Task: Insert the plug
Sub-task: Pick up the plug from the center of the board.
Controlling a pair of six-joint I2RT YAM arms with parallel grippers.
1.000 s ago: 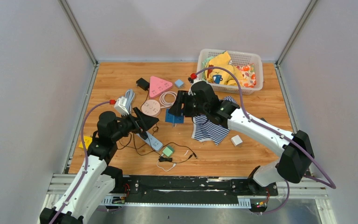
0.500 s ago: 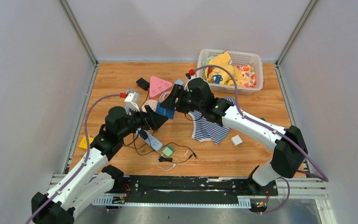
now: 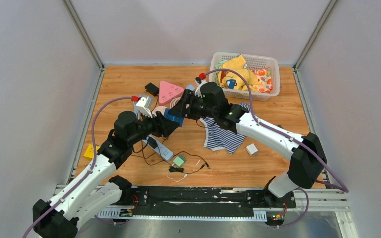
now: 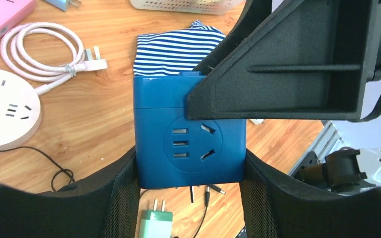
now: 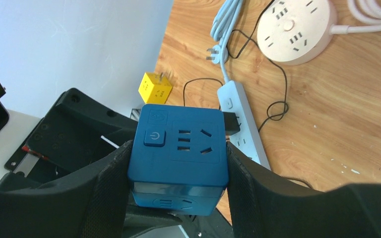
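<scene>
A blue cube socket point(image 3: 172, 118) hangs above the table between both grippers. My right gripper point(image 3: 179, 112) is shut on it from the far right, with its power button and one socket face showing in the right wrist view point(image 5: 178, 144). My left gripper point(image 3: 166, 125) comes from the near left, and its fingers press on both sides of the cube point(image 4: 188, 144). The right gripper's black finger point(image 4: 287, 64) overlaps the cube's top. A green two-pin plug point(image 3: 179, 160) lies on the table below, also in the left wrist view point(image 4: 154, 220).
A white power strip point(image 3: 159, 148) with black cables lies under the grippers. A round pink socket point(image 4: 5, 109), a coiled pink cable point(image 4: 39, 49) and a pink triangular socket point(image 3: 170, 90) lie behind. There are also striped cloth point(image 3: 223, 136), a basket point(image 3: 273, 64), a yellow cube point(image 3: 90, 150) and a white cube point(image 3: 251, 148).
My right gripper carried the blue cube up and left. My left arm reached forward and right, and its fingers now sit on the cube's sides.
</scene>
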